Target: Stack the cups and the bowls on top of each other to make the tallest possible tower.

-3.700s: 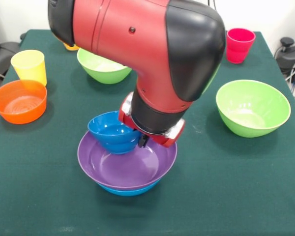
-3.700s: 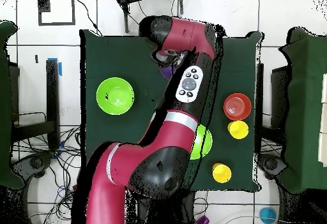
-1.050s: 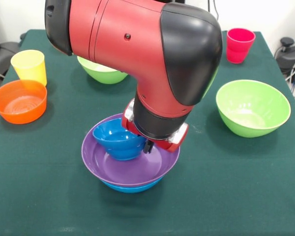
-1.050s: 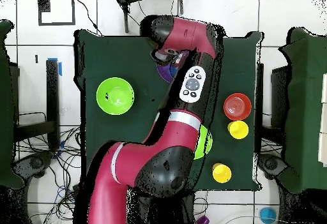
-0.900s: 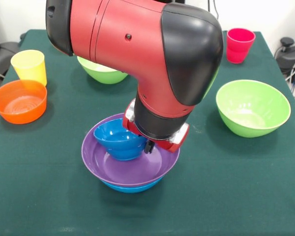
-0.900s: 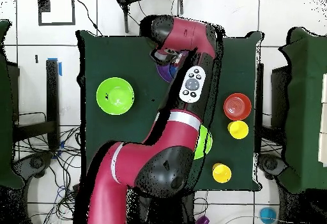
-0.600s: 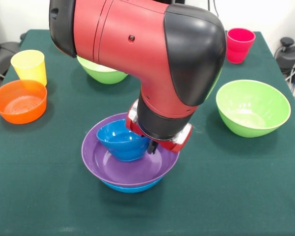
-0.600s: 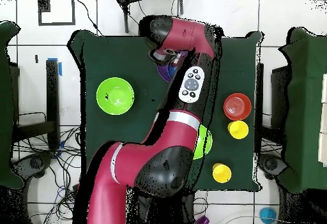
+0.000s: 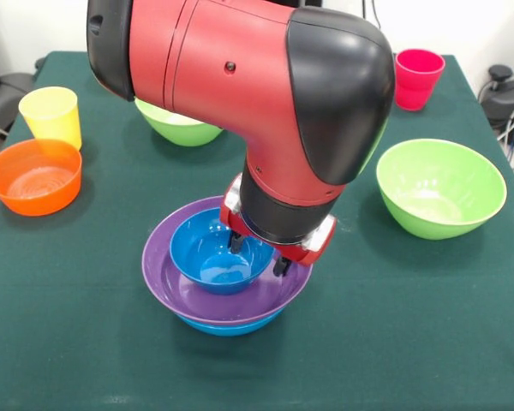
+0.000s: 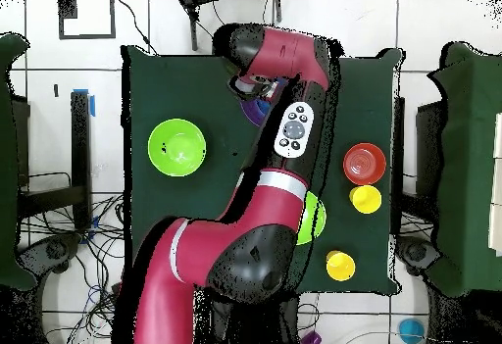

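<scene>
Now the small blue bowl (image 9: 221,262) sits upright and level inside the purple bowl (image 9: 176,291), which nests in the large blue bowl (image 9: 223,330), smallest highest so the tower stands steady. The pincer (image 9: 257,254), at the small bowl's three o'clock rim, stands spread and holds nothing.

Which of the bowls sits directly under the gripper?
The small blue bowl, nested upright inside the purple bowl; the gripper straddles its rim.
</scene>
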Tool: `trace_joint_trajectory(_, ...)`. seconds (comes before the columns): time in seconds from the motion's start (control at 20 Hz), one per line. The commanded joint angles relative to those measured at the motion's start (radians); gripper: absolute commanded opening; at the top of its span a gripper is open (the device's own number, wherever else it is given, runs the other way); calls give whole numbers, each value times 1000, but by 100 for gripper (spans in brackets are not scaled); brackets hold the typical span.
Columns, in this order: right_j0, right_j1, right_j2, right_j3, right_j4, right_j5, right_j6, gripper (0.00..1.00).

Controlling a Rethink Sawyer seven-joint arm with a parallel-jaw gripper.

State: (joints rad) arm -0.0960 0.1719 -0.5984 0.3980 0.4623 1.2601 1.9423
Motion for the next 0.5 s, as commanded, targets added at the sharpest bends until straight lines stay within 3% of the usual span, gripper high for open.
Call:
trace_joint_trajectory(0.05,16,40,99,7,-65,-44,-114,100)
trace_joint_trajectory(0.25,4,56,83,-41,-52,-16,-114,100)
trace_joint_trajectory(0.35,-23,87,46,-134,-21,36,-116,100)
trace_joint_trajectory(0.5,-24,68,34,-158,-1,77,-124,100)
